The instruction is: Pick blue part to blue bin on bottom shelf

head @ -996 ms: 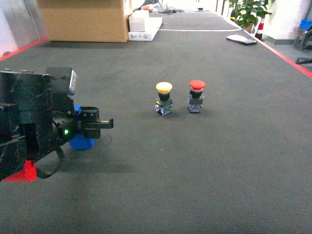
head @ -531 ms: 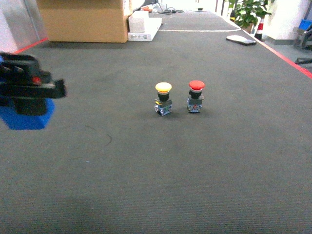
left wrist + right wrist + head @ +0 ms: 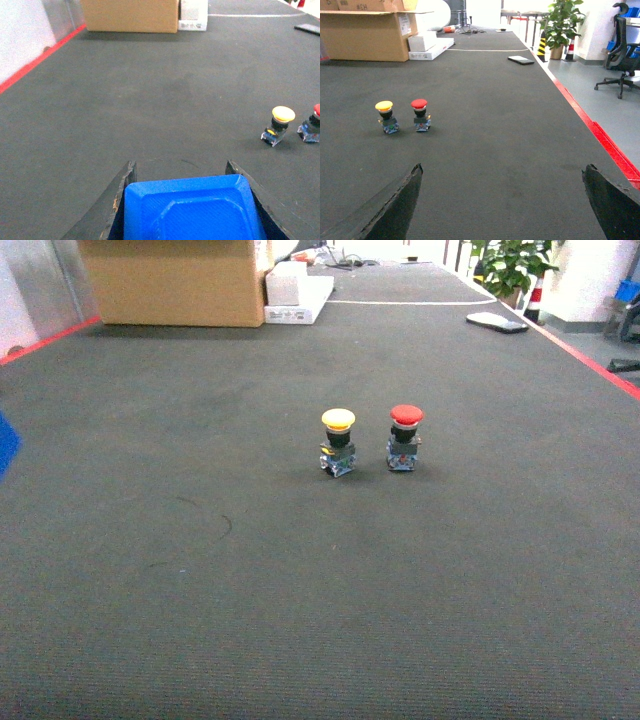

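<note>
Blue part [image 3: 192,210] sits clamped in the left hand [image 3: 182,200].

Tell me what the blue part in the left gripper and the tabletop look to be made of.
The blue part looks like moulded plastic: uniform saturated blue, a fine textured top with a raised bevelled outline, soft sheen. The tabletop looks like low-pile carpet or ribbed matting: dark grey, matte, with a fine woven grain and no glare. Neither can be confirmed by look alone.

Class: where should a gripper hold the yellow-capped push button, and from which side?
Probably the boxy base of the yellow-capped push button, from its open left in the head view: it stands upright, its domed cap looks slippery, and the red-capped button crowds its right.
</note>
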Available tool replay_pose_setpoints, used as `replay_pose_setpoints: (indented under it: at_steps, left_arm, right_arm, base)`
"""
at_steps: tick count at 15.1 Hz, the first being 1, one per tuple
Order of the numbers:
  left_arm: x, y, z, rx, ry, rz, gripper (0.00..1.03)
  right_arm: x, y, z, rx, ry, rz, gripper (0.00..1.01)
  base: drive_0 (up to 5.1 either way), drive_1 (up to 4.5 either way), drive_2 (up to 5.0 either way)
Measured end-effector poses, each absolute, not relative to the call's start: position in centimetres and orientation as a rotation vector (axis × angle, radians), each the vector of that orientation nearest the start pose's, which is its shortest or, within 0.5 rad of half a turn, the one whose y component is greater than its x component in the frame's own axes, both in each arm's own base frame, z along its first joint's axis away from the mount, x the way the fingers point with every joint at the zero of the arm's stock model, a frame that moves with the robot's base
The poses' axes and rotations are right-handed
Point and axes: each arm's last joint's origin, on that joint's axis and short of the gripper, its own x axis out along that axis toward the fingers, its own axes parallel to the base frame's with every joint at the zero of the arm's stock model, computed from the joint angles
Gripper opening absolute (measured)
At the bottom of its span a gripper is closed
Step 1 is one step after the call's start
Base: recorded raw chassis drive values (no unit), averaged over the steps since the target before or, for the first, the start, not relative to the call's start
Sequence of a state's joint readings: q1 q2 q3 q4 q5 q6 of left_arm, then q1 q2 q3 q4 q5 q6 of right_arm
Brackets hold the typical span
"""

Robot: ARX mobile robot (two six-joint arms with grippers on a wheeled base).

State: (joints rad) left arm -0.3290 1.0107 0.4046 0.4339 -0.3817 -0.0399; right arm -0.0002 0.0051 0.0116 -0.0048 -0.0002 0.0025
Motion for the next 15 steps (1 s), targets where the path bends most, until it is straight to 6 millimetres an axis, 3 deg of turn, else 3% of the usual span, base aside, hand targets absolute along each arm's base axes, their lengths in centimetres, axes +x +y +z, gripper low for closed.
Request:
replay_pose_setpoints:
  at_steps: [2,3,4,6,10,15]
  left_arm:
    - [18.2,-5.4,22.9,0.007,0.134,0.076,0.44]
    - [15.4,-4.9,23.9,-0.019,0.094,0.101,0.44]
    - [11.3,-3.3,23.7,-0.073,0.061,0.147,0.44]
    - [11.1,-3.6,22.9,-0.077,0.073,0.115,0.44]
    - [11.1,-3.6,22.9,-0.075,0.076,0.115,0.44]
    - [11.1,-3.5,22.9,-0.077,0.072,0.116,0.44]
  right_arm:
    - [9.7,0.0,16.7,0.002,-0.002,0.000,0.98]
    - [9.7,0.0,16.7,0.002,-0.002,0.000,0.98]
    - [9.7,0.0,16.7,0.002,-0.002,0.000,0.98]
    - [9.7,0.0,16.7,0.002,-0.002,0.000,0.98]
    - [9.7,0.0,16.7,0.002,-0.002,0.000,0.98]
    - [9.7,0.0,16.7,0.002,-0.007,0.000,0.98]
  base:
    - [0.0,0.00,0.0]
    - [0.0,0.00,0.0]
    - [0.0,0.00,0.0]
    - [0.0,0.00,0.0]
    - [0.0,-4.08,4.1]
    - [-0.2,-0.22,-0.2]
